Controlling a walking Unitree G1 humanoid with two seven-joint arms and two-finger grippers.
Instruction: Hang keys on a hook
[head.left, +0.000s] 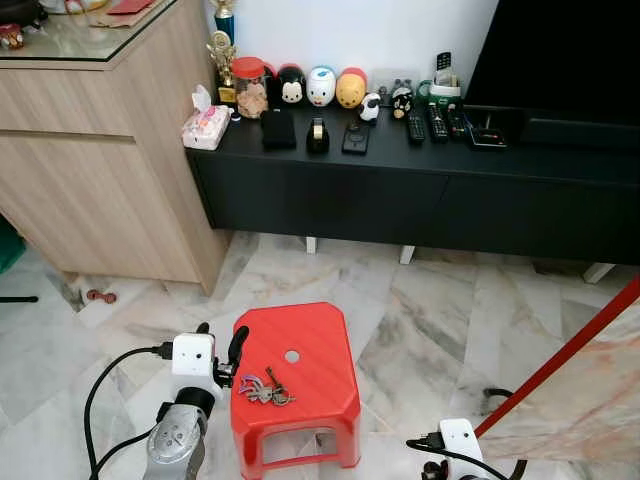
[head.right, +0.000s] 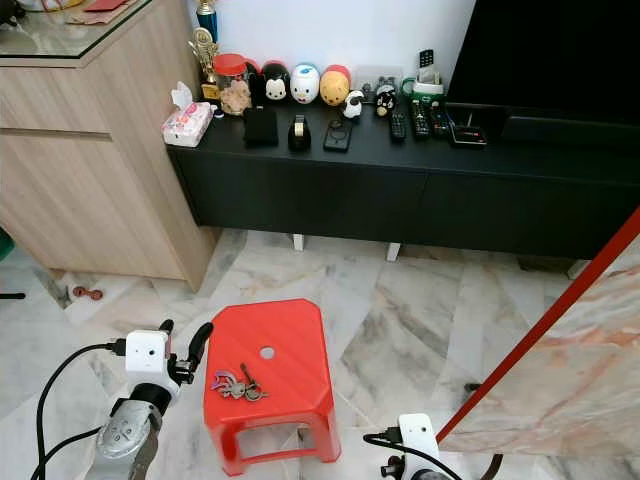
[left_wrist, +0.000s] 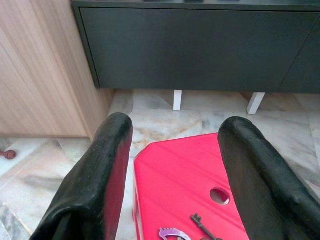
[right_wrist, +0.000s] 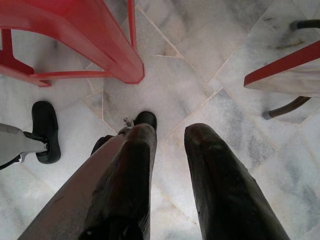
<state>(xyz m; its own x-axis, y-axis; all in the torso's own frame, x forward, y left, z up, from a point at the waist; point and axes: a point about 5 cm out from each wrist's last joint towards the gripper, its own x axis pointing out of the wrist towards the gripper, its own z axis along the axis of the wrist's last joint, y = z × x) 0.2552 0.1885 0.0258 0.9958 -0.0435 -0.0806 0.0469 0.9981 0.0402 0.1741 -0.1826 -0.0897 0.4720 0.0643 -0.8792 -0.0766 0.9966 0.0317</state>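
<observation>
Keys (head.left: 264, 388) lie loose on the red stool (head.left: 300, 340), near its left front edge, so nothing of the task is done yet as far as I can judge: they have to be picked up, carried and hung. I see no hook from here, so finding one is part of what is left.

My left gripper (left_wrist: 172, 195) hovers at the stool's left edge, just beside the keys, its fingers (left_wrist: 95, 185) spread wide with nothing between them. My right gripper (right_wrist: 167, 165) hangs low to the right of the stool, pointing at the floor (right_wrist: 200, 75), fingers a little apart and holding nothing.

The stool top is smooth plastic with a small round hole in the middle. It stands on pale marble tiles. Ahead runs a low black cabinet (head.left: 400, 200) on short white legs, with figurines, remotes and a tissue pack on top. A wooden cupboard (head.left: 90, 190) stands to the left, and a red-edged marble table stands at the right.
</observation>
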